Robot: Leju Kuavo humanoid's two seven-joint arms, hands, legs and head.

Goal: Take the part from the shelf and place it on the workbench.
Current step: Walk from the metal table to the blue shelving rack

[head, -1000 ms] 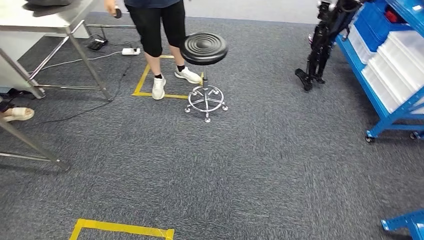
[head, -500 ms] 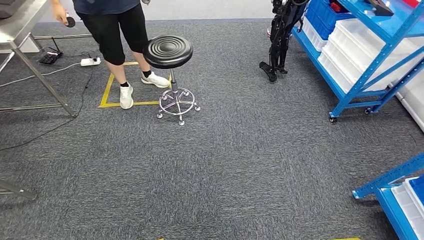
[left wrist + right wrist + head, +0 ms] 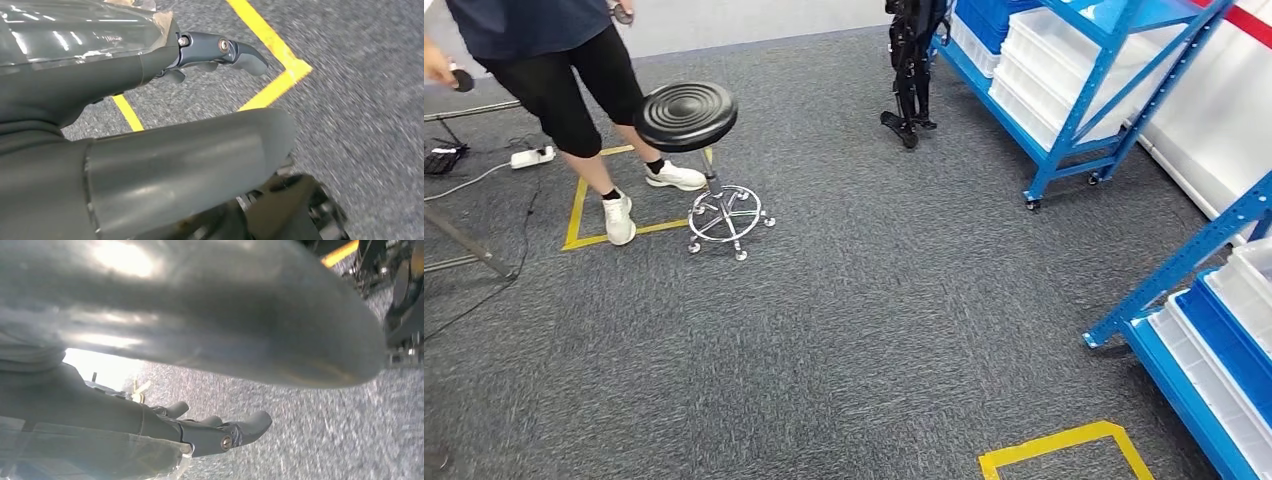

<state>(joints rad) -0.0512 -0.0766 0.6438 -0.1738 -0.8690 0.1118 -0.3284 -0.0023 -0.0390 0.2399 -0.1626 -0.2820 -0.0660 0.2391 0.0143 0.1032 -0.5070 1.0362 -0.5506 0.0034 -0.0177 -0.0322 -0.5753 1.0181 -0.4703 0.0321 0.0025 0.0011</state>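
Head view looks down on grey carpet floor point(image 3: 854, 330). Far left, a person in dark top and black knee-length trousers point(image 3: 554, 80) stands with white shoes at a yellow tape square point(image 3: 576, 215). Just right of them, black round stool with chrome wheeled base point(image 3: 689, 115). Far right, blue metal shelf rack point(image 3: 1089, 90) holding white plastic bins point(image 3: 1064, 65) and blue bins. Dark folded stand-like object point(image 3: 909, 60) sits just left of that rack. Near right, second blue shelf rack point(image 3: 1214, 330) with white and blue trays. Yellow tape corner point(image 3: 1064, 450) near bottom centre-right. White power strip point(image 3: 529, 157) far left on the carpet.

Left hand point(image 3: 165, 125) hangs over carpet and yellow tape, fingers point(image 3: 225, 50) apart and extended, nothing held. Right hand point(image 3: 200, 340) likewise, fingers point(image 3: 235, 430) loosely extended, empty. The part can't be picked out among the shelf bins.
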